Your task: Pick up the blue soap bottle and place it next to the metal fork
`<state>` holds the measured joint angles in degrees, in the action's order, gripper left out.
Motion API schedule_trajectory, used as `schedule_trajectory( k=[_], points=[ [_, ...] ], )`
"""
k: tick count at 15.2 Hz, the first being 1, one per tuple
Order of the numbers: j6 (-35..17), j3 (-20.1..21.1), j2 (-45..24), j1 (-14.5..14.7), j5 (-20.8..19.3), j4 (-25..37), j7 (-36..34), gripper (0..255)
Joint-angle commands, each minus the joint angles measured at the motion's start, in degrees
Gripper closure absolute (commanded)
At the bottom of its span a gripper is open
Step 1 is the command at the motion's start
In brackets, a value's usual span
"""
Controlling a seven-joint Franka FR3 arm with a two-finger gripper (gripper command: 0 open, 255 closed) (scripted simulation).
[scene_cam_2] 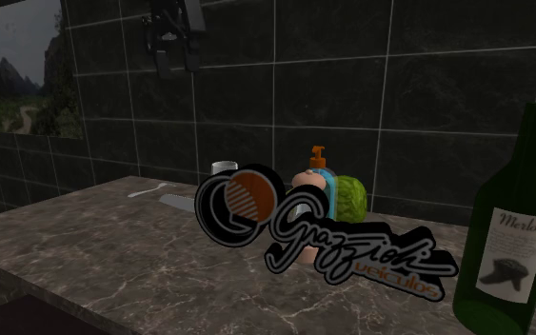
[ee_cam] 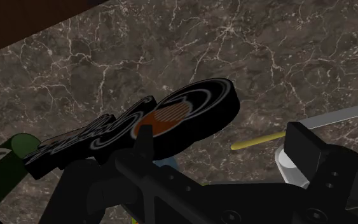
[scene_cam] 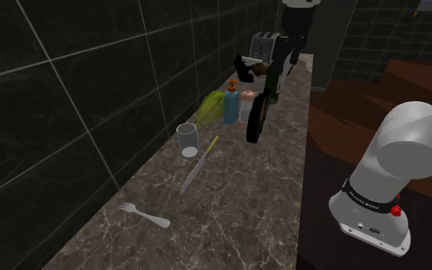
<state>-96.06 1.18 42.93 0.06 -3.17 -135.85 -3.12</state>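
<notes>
The fingers (ee_cam: 303,147) stood apart with nothing between them, high above the bench (scene_cam: 237,207). Well below them the blue soap bottle (scene_cam: 231,107), topped by an orange pump, stood upright between a green leafy vegetable (scene_cam: 211,107) and a pink container (scene_cam: 246,107), just behind a black logo sign (ee_cam: 184,121). The fork (scene_cam: 143,215) lay farther from the fingers, well apart from the bottle, past a glass (scene_cam: 187,140) and a knife (scene_cam: 197,167).
</notes>
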Motion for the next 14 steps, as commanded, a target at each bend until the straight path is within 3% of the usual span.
schedule_trajectory(
  k=[1, 14],
  points=[
    [0.0, 0.0, 0.0, 0.0, 0.0, 0.0, 0.0, 0],
    [-13.2, -6.1, -28.5, -1.1, -0.3, 13.6, 8.2, 0]
  ],
)
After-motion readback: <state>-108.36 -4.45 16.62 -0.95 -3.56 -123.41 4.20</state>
